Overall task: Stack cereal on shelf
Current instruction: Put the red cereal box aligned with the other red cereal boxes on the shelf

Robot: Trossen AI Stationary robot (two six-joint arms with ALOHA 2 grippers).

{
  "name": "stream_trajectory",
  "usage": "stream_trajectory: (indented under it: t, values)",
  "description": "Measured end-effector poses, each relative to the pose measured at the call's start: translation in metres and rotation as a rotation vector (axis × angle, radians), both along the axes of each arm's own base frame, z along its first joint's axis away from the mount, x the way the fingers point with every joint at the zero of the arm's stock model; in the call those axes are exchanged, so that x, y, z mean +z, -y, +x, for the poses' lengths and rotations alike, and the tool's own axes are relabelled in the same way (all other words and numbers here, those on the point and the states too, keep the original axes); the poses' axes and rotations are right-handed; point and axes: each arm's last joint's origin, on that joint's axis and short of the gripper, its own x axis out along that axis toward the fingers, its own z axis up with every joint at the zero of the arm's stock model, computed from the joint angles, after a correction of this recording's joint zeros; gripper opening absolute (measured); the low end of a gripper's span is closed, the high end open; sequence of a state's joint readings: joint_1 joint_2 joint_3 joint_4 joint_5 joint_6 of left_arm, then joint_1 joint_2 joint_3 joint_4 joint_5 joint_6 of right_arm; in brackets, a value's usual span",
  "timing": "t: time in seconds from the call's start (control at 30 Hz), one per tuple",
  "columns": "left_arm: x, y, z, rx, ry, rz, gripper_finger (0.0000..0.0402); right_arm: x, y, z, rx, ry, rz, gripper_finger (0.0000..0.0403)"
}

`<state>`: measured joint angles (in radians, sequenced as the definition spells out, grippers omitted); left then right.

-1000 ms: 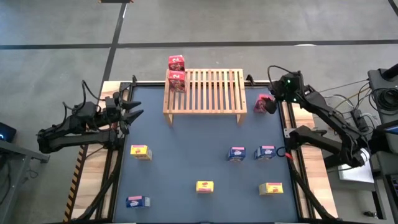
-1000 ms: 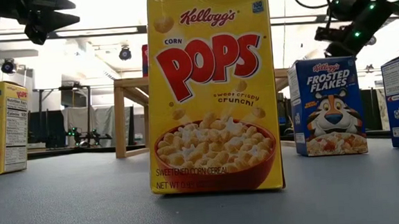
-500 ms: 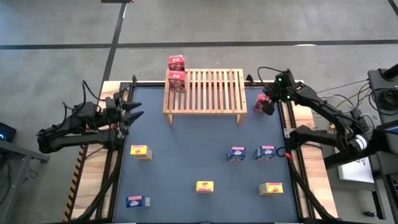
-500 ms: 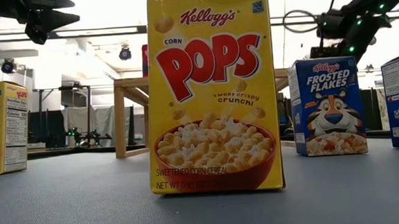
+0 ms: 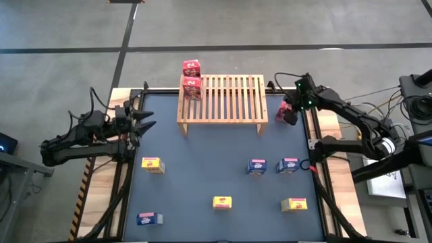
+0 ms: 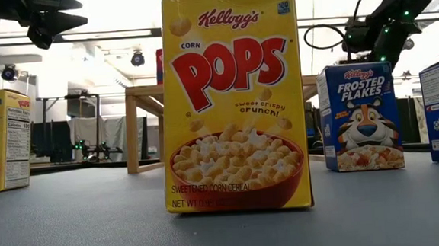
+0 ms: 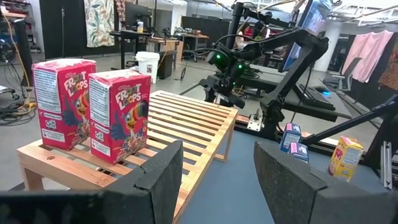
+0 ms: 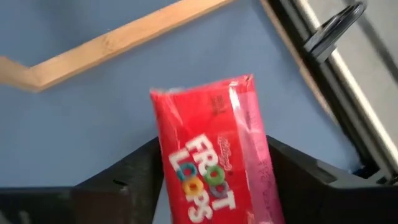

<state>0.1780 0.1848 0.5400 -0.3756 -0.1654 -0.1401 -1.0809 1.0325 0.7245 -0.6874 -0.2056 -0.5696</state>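
The third red box [image 8: 214,152] is gripped by the right pincer [image 5: 289,112]; it's best lifted clear of the shelf [image 5: 226,101] edge, then set upright beside the two already there. Left pincer [image 5: 143,118] is parked open.

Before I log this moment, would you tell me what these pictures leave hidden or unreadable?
- Low view: the yellow Corn Pops box fills the middle and hides most of the shelf.
- High view: the print on the blue box is too small to read.
- Right wrist view: the red Froot Loops box between the right gripper fingers is cut off by the picture's edge.
- Left wrist view: the left gripper fingertips hide part of the table.
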Motion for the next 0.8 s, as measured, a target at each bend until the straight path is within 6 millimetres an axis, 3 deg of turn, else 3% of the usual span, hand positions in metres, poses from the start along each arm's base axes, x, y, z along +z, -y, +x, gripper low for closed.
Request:
stream_trajectory:
  t: [0.27, 0.43, 0.8]
  values:
    - [0.000, 0.000, 0.000, 0.000, 0.000, 0.000, 0.0181, 0.007, 0.000, 0.000, -0.008, -0.002, 0.011, 0.0141]
    - [0.000, 0.000, 0.000, 0.000, 0.000, 0.000, 0.0181, 0.020, 0.002, 0.001, -0.040, 0.031, -0.014, 0.0121]
    - [0.000, 0.000, 0.000, 0.000, 0.000, 0.000, 0.0181, 0.094, -0.008, -0.003, -0.079, 0.138, -0.111, 0.0134]
